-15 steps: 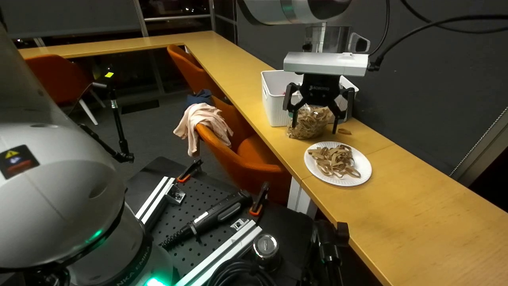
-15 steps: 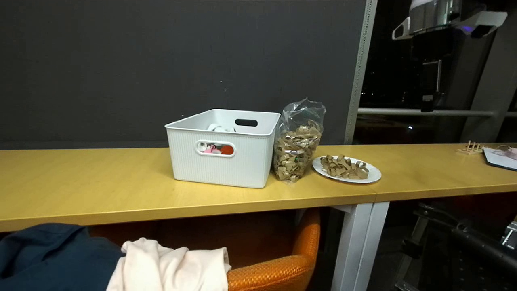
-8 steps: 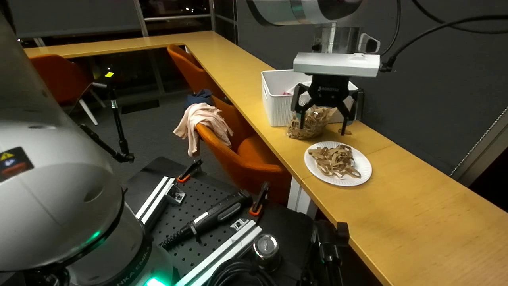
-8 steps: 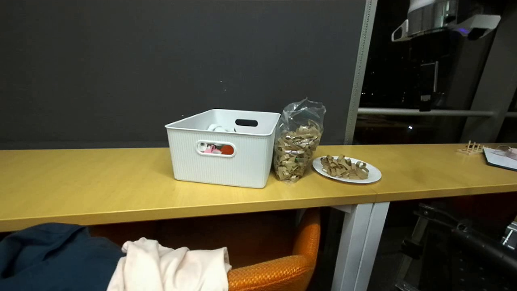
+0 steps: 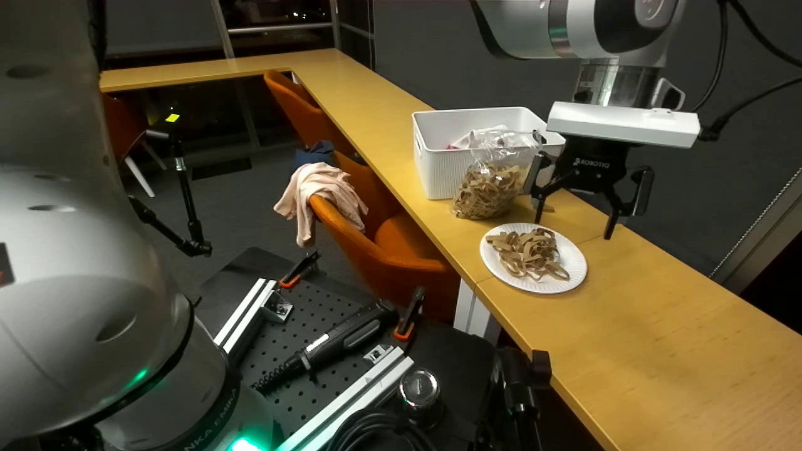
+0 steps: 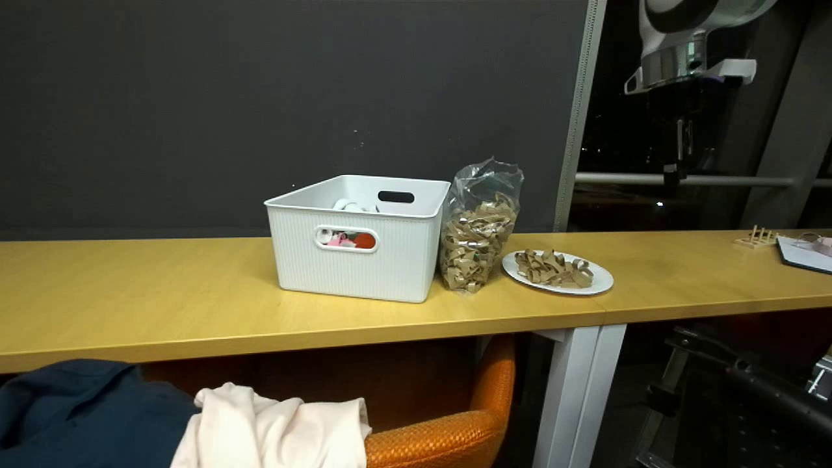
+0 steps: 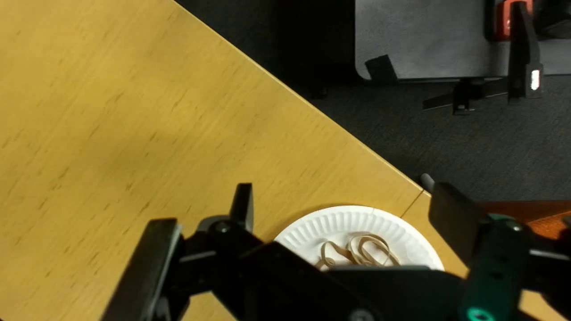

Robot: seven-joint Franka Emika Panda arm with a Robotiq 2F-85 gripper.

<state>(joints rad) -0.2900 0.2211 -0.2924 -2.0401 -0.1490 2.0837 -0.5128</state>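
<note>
The gripper (image 5: 573,228) hangs, jaws apart, near a white plate (image 5: 572,255) of tan bands (image 5: 531,252) on the bench (image 5: 695,326). In the wrist view, the gripper hides part of the plate; only in an exterior view do I see a pegged rack (image 6: 756,238).

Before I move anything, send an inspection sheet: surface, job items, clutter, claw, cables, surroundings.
Surface: wooden table; a seam runs under the paper plate.
Job items: tan bands heaped on the plate; clear bag of similar bands stands beside the white bin.
Clutter: loose tan strip near the bag; small pegged rack farther along.
Claw: open, above the table, nothing seen in its grip.
Cables: black cable by the arm; coiled cable beside a metal rail.
Surroundings: orange chair at the table, pink cloth draped over it, navy cloth beside.
</note>
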